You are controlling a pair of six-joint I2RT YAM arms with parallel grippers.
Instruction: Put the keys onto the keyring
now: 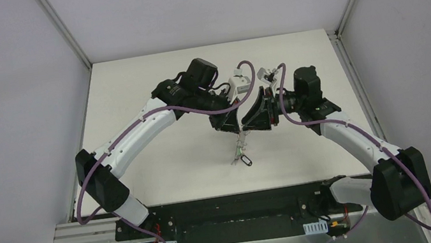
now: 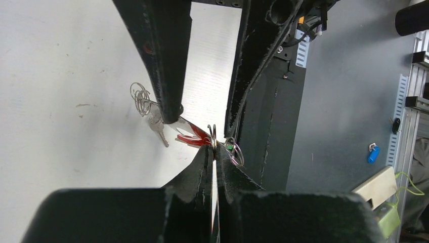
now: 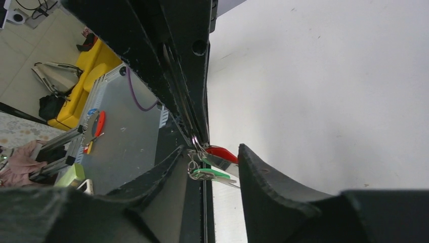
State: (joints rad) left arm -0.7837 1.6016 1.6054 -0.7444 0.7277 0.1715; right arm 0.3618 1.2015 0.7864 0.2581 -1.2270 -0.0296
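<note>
**Left gripper pinches the ring, right gripper straddles the keys**

Nearest the left wrist camera, the left gripper (image 2: 215,151) is closed tight on a thin metal ring, which I take for the keyring (image 2: 214,132). Only a sliver of it stands above the fingertips. The arms meet over the middle of the table (image 1: 161,162), and the bunch hangs between and just below them.

The red key (image 2: 195,136) runs out from the pinched ring toward one finger of the right gripper (image 3: 211,149), and that finger's tip looks to be touching the key's far end. The green key (image 3: 210,174) sits just under it, on the ring side. The black key (image 1: 246,161) tag hangs lowest, clear of the table. A loose coil of wire (image 2: 140,96) trails beyond the red key, with a bare silver key beside it.

The right gripper's jaws stand apart on either side of the red and green keys, and nothing is clamped yet.

The next move turns on the red key's lie. Its long axis goes across the gap, from finger to finger, not along the fingers. Closing now would probably catch it endwise, a poor hold. The right arm is better placed to work the keys, since the left is busy steadying the ring. Whether any key is already threaded on, I cannot tell.
</note>
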